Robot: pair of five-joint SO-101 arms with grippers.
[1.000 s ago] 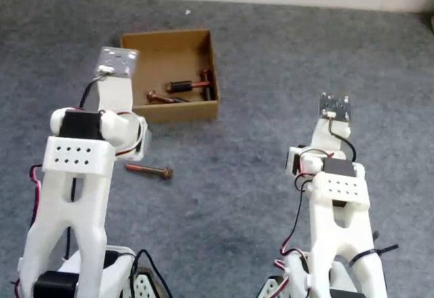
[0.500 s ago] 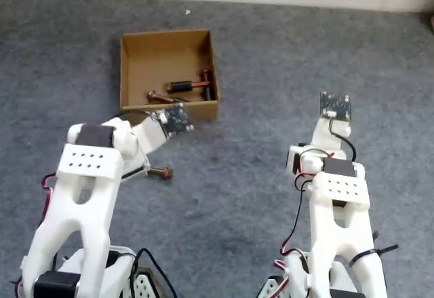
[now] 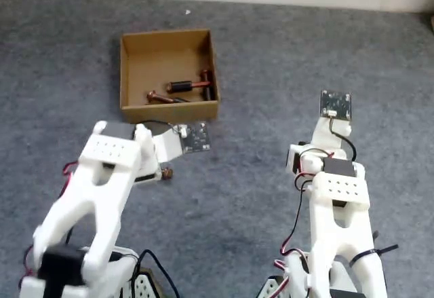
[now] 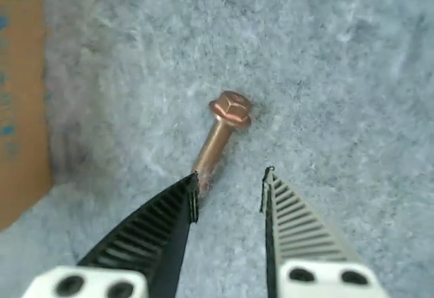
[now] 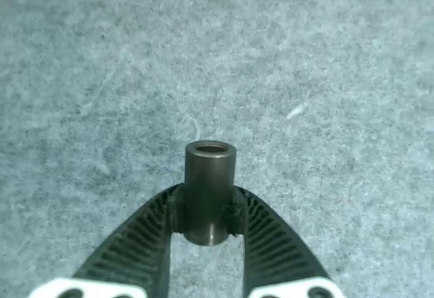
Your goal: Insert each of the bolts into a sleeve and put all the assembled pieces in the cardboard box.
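A copper bolt [image 4: 221, 132] with a hex flange head lies on the grey carpet; its head [image 3: 167, 173] peeks out beside the left arm in the high view. My left gripper [image 4: 230, 174] hangs open just over the bolt's threaded end, with the shank running past one fingertip [image 4: 192, 184]. My right gripper [image 5: 209, 196] is shut on a dark cylindrical sleeve [image 5: 211, 176], held with its bore pointing away from the wrist, above bare carpet. The cardboard box [image 3: 167, 113] sits at the back left, with bolts and dark sleeves [image 3: 182, 89] lying inside.
The box's brown wall [image 4: 20, 108] runs close beside the left gripper. The left arm's wrist [image 3: 193, 138] sits just in front of the box. The right arm [image 3: 336, 108] stands well to the right over open carpet.
The left gripper turned and came down in front of the box, to hover over the loose bolt on the carpet. The right arm stayed still.
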